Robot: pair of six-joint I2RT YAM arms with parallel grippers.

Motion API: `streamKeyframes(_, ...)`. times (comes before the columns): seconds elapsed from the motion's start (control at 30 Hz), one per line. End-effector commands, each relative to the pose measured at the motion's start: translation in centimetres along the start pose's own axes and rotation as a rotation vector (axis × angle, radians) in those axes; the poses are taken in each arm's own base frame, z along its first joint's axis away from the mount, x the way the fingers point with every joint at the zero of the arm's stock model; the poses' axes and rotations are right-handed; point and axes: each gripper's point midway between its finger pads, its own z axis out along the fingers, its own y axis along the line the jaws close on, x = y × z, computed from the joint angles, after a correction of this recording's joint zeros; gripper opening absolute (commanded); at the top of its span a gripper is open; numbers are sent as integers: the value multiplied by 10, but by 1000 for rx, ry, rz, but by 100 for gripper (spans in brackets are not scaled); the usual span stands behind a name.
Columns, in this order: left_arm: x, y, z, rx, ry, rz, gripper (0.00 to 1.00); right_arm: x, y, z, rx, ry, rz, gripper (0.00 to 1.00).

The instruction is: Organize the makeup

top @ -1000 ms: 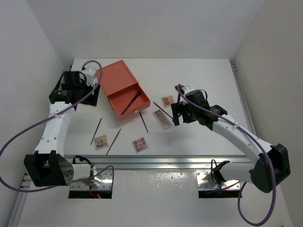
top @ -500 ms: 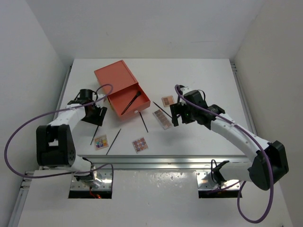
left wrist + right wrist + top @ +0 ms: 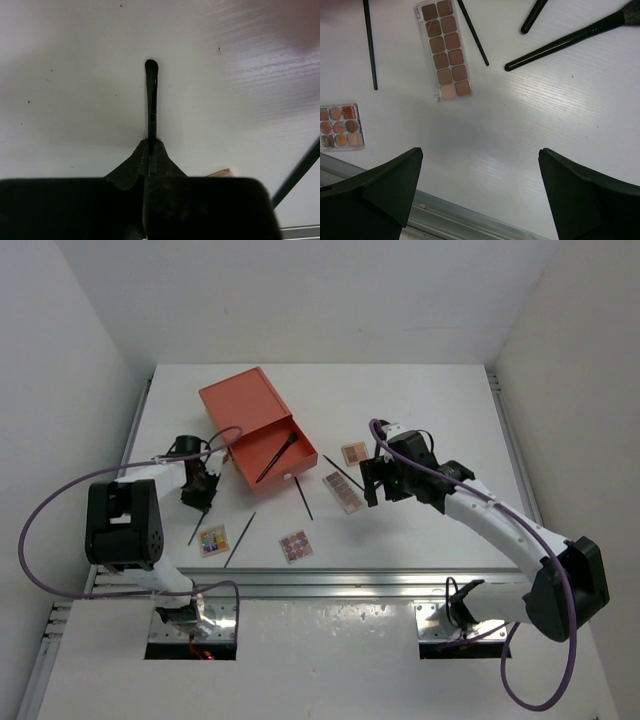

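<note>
White table (image 3: 430, 400), plain white walls (image 3: 300, 300)

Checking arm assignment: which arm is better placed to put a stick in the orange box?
Left: left hand pinches a stick beside the box; right hand hangs open near a palette.

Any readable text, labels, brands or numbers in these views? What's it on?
None readable in any view.
orange drawer box: no print visible.
long palette: colour pans only, no label.
small palette: colour pans only, no label.
dark stick: no marking shows.
brush: handle plain black.
</note>
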Motion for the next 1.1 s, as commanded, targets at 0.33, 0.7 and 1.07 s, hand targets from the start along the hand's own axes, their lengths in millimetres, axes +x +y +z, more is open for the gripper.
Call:
streamKeyframes(0.33, -77, 66, -107, -121, -241, -31, 0, -21, 4, 5, 4, -22, -9, 100)
streamKeyframes(0.7, -197, -48, -232, 146, -639, 175, 0, -22, -5, 8, 66, -36, 14, 100)
streamKeyframes(1.07, -243, -136, -136, 239, -565, 151, 0, -8, -12, 6, 93, -6, 27, 100)
